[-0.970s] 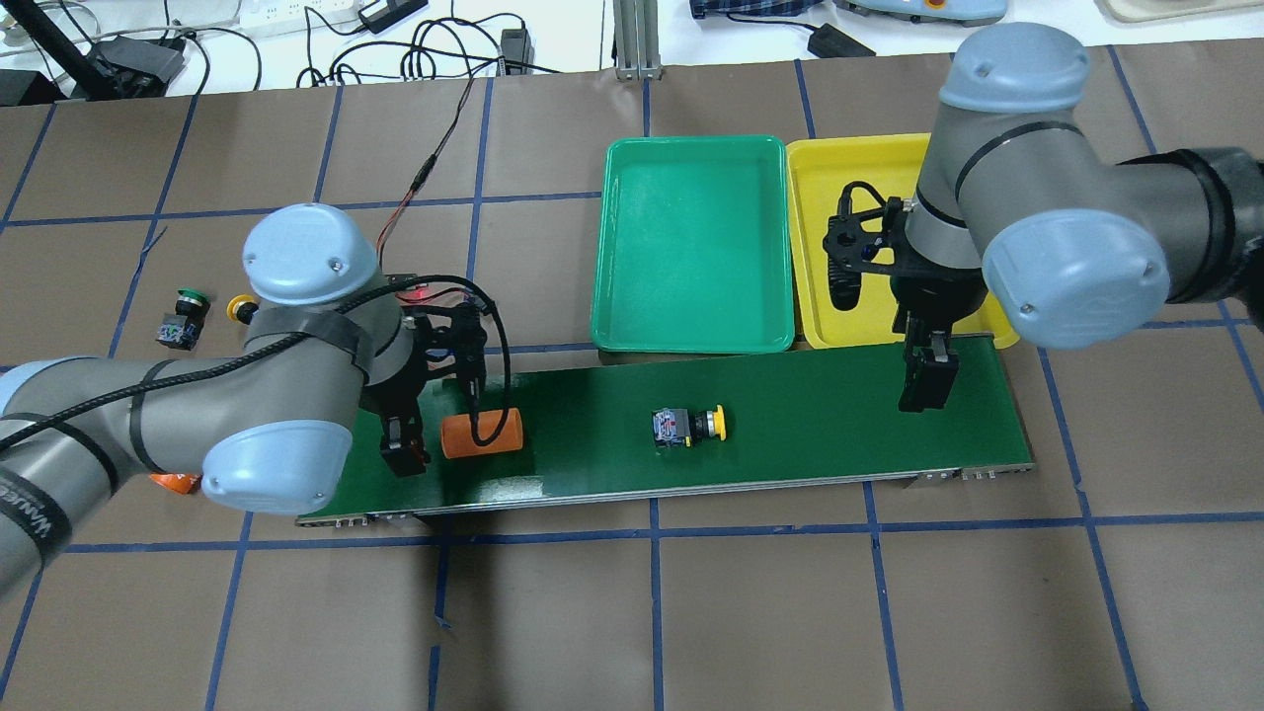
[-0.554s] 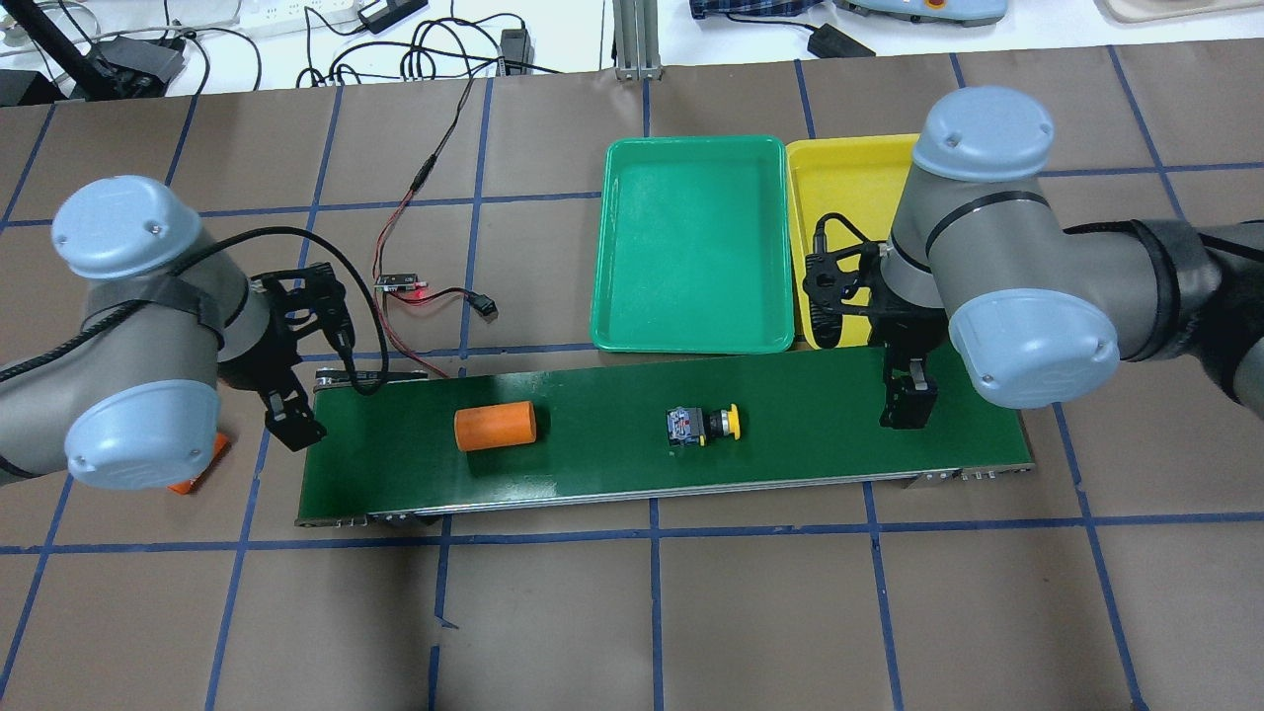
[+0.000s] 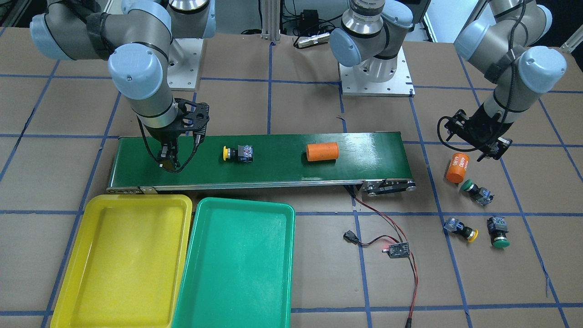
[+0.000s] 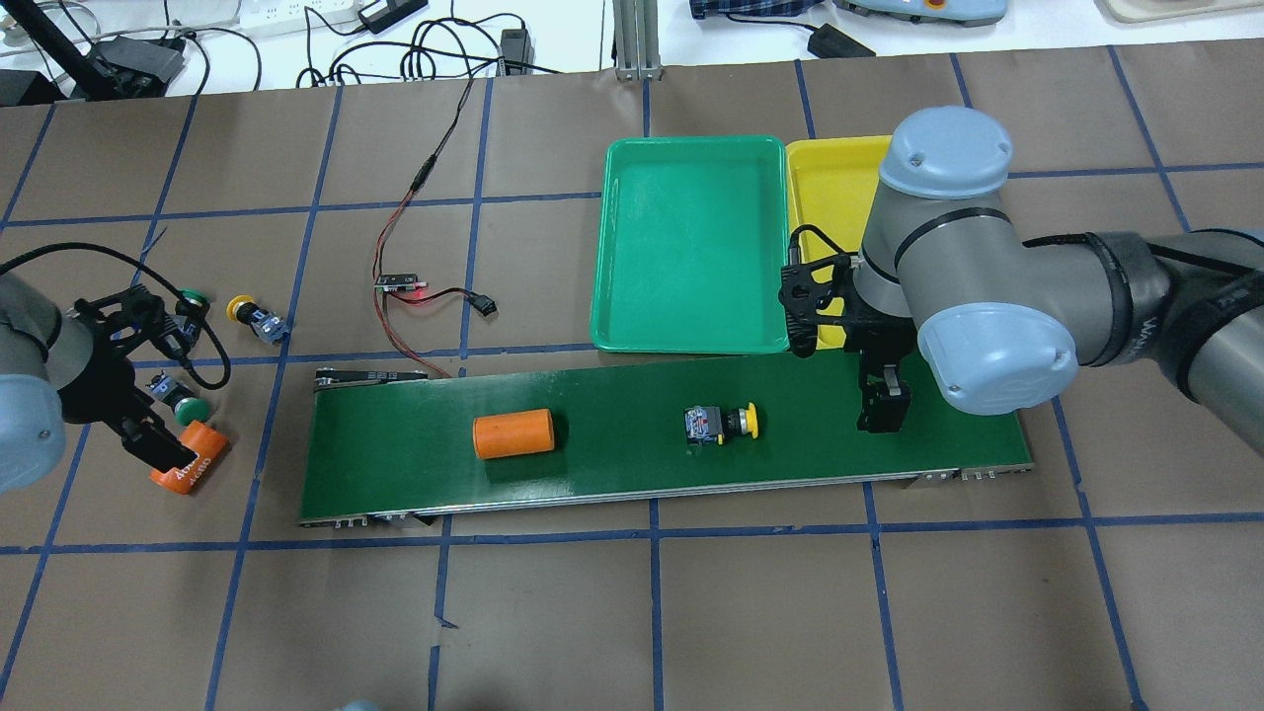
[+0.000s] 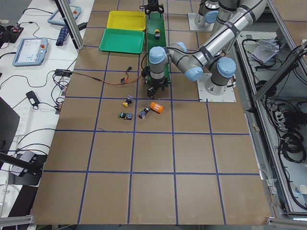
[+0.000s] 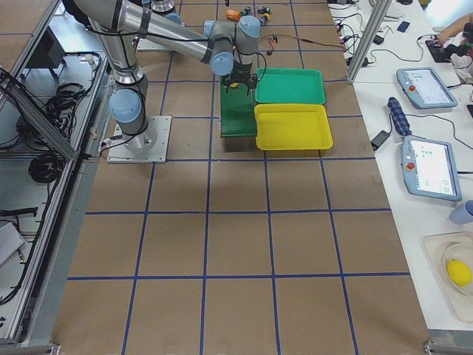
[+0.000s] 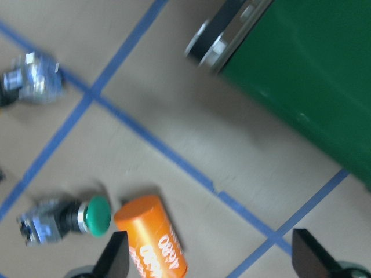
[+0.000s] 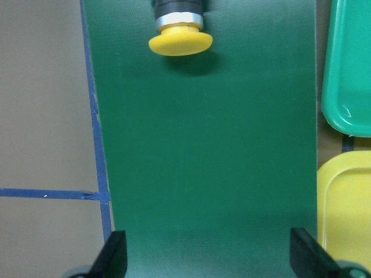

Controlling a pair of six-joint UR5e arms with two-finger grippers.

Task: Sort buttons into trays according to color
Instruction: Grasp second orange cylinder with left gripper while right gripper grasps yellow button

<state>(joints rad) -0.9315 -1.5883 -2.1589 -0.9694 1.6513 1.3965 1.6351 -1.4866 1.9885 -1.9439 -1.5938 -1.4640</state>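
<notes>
At the pick: our right gripper (image 8: 208,263) hangs wide open, empty, the yellow button (image 8: 179,37) on the belt (image 8: 203,150) ahead of its jaws. Next we should straddle it. Our left gripper (image 7: 211,260) gapes empty.

Table (image 3: 319,114) with conveyor belt (image 3: 282,168), green tray (image 3: 232,269), yellow tray (image 3: 118,264), four buttons (image 3: 476,191), two orange cylinders (image 3: 457,167)
</notes>
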